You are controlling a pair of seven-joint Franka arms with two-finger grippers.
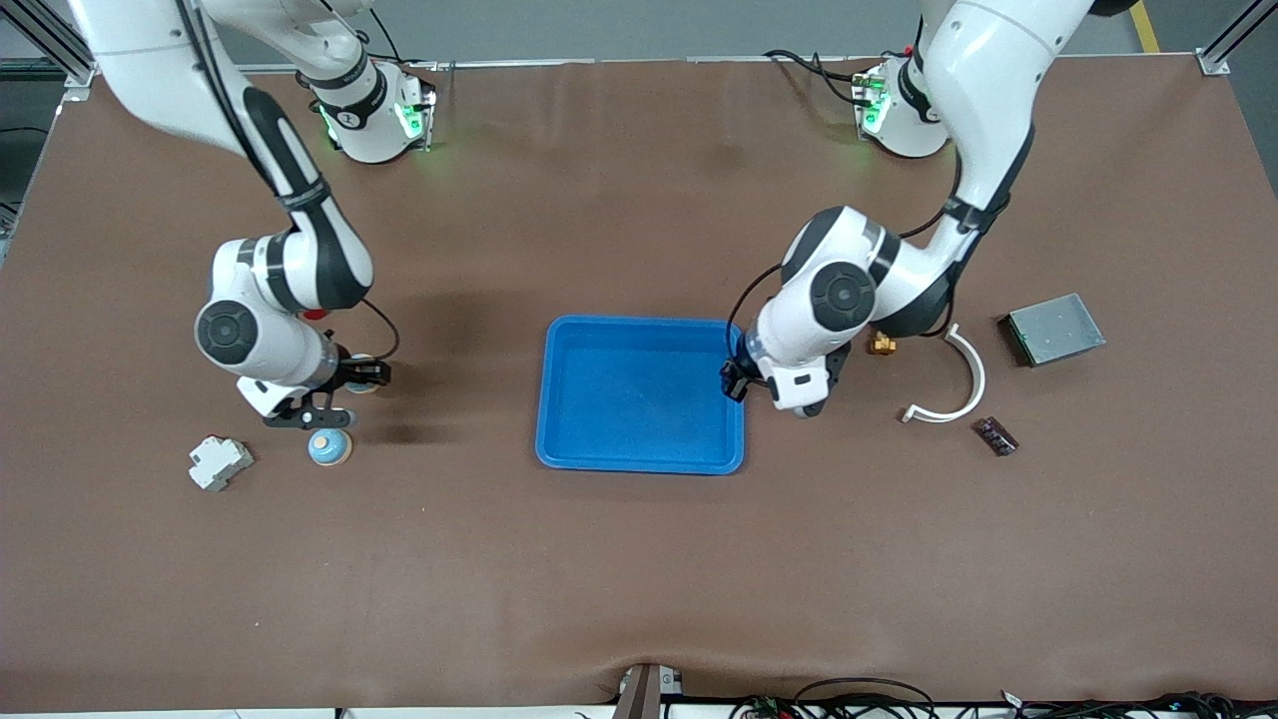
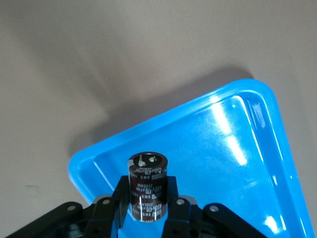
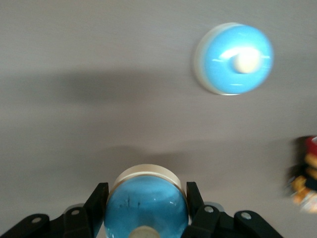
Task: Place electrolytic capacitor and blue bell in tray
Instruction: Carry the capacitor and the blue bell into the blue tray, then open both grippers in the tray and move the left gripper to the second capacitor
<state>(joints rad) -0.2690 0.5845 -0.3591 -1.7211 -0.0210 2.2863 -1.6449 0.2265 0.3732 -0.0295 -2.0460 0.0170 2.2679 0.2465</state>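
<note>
Brown table (image 1: 639,579), pretty sparse. Blue tray (image 1: 639,454) sat around the middle, a bit nearer the camera-side edge than the base-side edge, nothing in it yet. Left gripper (image 2: 147,210) hung over the tray's corner toward the left arm's end, clamped tight on the electrolytic capacitor (image 2: 147,191), held on its side. Right gripper (image 3: 147,210) was way out toward the right arm's end of the table, closed around a blue bell (image 3: 146,203), pinched by its sides. Second blue bell (image 1: 328,447) sat on the table just beside that one, untouched. Looked like the capacitor only needed a release, and the held bell a carry across to the tray.
</note>
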